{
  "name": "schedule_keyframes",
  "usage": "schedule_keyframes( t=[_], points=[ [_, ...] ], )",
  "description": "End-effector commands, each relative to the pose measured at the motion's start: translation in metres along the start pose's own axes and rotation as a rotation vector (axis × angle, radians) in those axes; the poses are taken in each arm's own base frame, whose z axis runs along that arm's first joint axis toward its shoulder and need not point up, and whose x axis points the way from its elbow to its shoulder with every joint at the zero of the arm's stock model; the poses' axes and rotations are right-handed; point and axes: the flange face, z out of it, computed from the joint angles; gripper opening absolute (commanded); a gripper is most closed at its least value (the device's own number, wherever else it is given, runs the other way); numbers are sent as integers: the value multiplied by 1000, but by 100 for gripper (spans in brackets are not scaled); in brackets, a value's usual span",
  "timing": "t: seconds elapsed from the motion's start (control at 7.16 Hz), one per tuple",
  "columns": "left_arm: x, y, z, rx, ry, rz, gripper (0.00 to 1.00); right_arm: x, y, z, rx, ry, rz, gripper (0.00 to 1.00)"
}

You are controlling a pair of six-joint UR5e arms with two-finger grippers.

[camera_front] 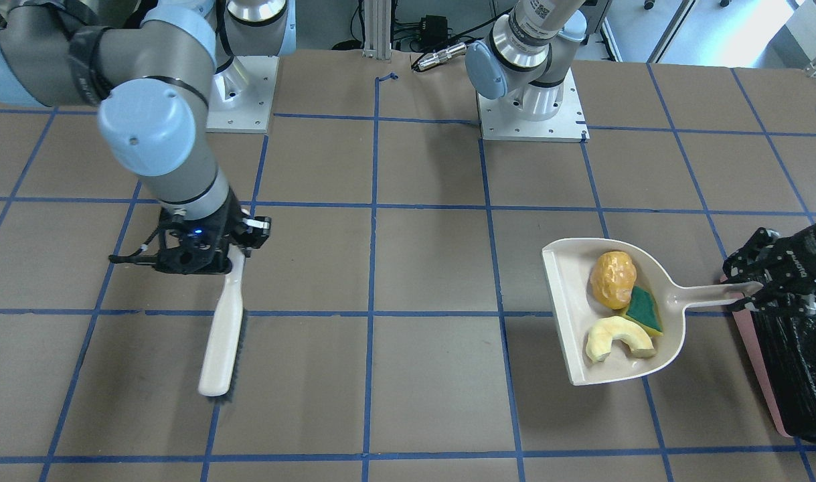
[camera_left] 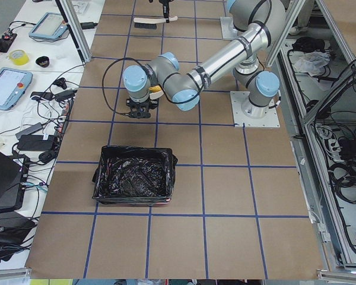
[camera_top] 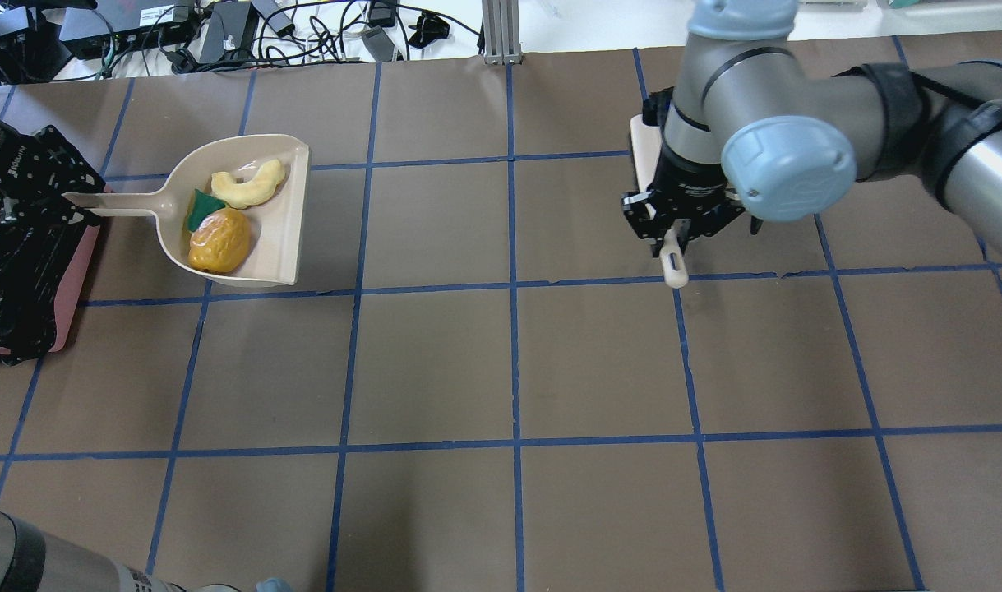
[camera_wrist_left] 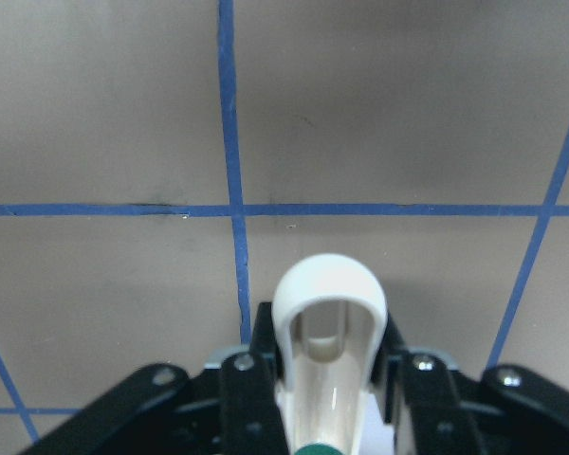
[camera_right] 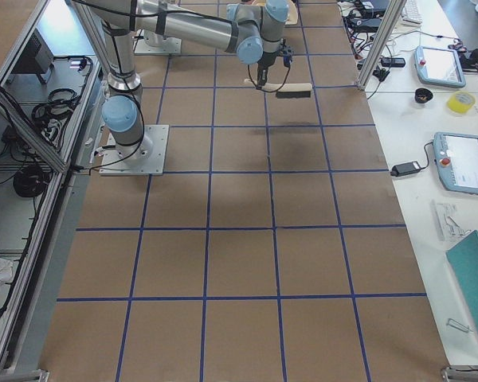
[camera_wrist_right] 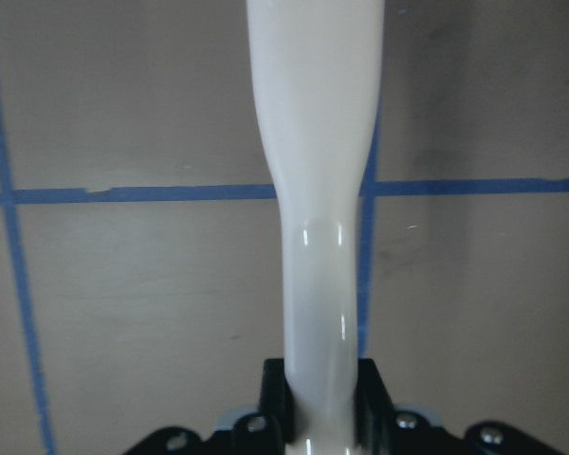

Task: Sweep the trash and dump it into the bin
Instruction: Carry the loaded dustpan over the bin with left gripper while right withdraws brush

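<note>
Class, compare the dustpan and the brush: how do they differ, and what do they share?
Shape: the dustpan is a wide scoop; the brush is long and narrow, with dark bristles.
Load: the dustpan holds the trash; the brush carries nothing.
Position: the left gripper holds the dustpan beside the bin; the right gripper holds the brush far from it.
Shared: both are cream plastic, gripped by the handle.

Brown table (camera_top: 435, 370) gridded with blue tape (camera_top: 514, 362); white benches (camera_right: 418, 211) carry tablets (camera_right: 462, 163), cables (camera_top: 328, 33).
</note>
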Motion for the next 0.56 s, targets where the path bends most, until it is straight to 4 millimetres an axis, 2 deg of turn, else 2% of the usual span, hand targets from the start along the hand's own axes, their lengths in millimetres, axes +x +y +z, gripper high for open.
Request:
schedule_keyframes(
  t=[0.0, 0.14, 0.28, 0.42],
  points=[
    [16, -63, -32, 10, 11, -36, 0, 77, -12, 3, -13, 67, -54, 0],
    [22, -97, -56, 35, 33, -67, 0, 100, -14, 5, -18, 60, -49, 0],
    [29, -125, -73, 32, 28, -89, 0, 126, -24, 19, -28, 53, -21, 0],
    [33, -142, -85, 80, 16, -86, 0, 148, -41, 36, 0, 59, -45, 0]
  ],
)
